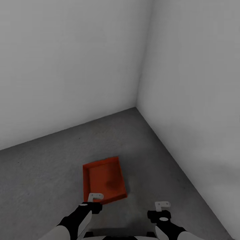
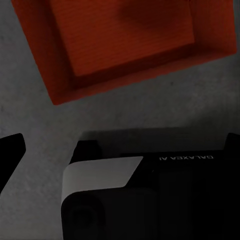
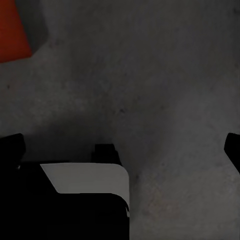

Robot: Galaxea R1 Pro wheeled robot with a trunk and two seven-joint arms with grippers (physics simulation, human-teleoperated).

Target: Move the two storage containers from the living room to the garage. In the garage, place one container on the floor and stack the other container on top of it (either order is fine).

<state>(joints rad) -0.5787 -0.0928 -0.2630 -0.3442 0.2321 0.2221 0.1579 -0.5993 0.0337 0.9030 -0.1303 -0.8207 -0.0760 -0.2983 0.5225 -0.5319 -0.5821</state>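
1. Near the corner of the garage, one storage container (image 1: 105, 181) rests flat on the floor (image 1: 50, 173), open side up, close to where the two white-grey walls (image 1: 66, 66) meet but touching neither.
2. Left tool (image 1: 95, 197): it hovers just at the container's near rim, and the left wrist view looks down into the open bin (image 2: 125, 45). Its fingers appear spread and hold nothing.
3. Right tool (image 1: 162, 204): it hangs over bare concrete, well apart from the container, whose corner shows in the right wrist view (image 3: 12, 30). Its fingers appear spread and empty.
4. Handling, as a judgement: the bin looks light and stiff, with thin walls that could flex or slip under a hard pinch. The fine ribbing should give some friction.
5. Grasp point, as a judgement: take one long wall at mid-length, one finger inside and one outside, to keep the bin level when lifted.
6. Task state: one container is placed on the floor; stacking is not yet done.
7. Limits of view: both arms are cut off at the lower edge of the head view. The dark patch on the bin's base is probably shadow, but this cannot be confirmed.
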